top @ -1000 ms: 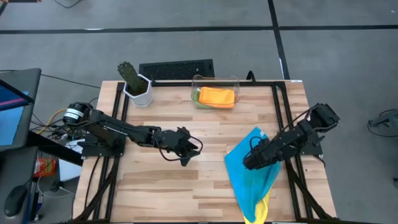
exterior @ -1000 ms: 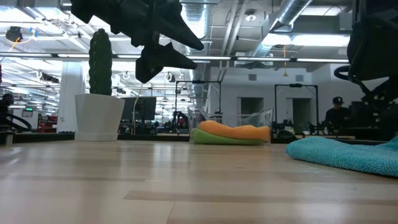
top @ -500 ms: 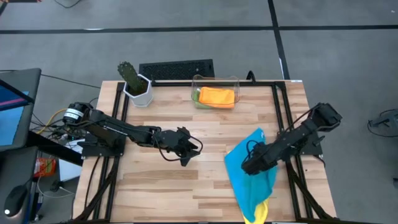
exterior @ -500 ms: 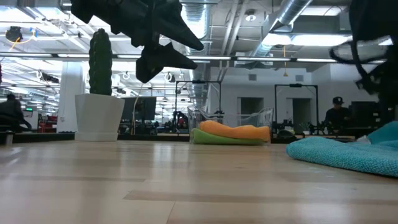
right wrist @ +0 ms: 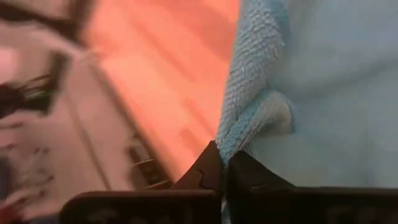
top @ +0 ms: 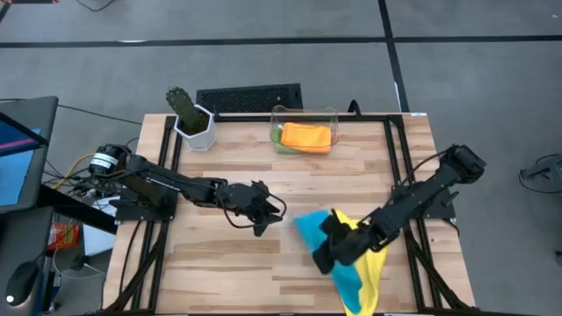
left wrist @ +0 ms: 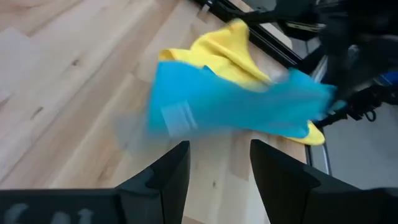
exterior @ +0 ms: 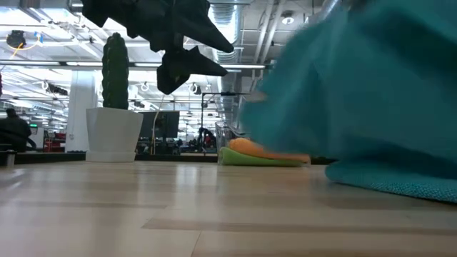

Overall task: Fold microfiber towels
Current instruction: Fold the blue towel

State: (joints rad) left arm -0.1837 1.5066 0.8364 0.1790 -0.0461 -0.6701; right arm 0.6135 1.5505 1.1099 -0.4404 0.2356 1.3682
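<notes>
The blue towel lies bunched on the table's near right part, partly raised, and shows in the left wrist view and the low view. The yellow towel lies under and beside it, also in the left wrist view. My right gripper is shut on the blue towel. My left gripper hangs open and empty above the table's middle, left of the blue towel. The orange towel lies folded on the green towel in the clear bin. My right gripper pinches a bunched fold at the blue towel's edge between its two fingers, several layers. The fingers come slanting from the table's right side. The held part is lifted; the towel's other end lies on the table and on the yellow towel.
A clear plastic bin stands at the far edge's middle. A white pot with a cactus stands at the far left. Bare wood lies at the near left. People show in the room behind.
My right gripper has gone toward the table's left and near edge, shut on the blue towel. The towel, spread flat before, has been drawn leftward and bunched up, its held part lifted, and more of the yellow towel beneath now shows. My left gripper has kept still.
</notes>
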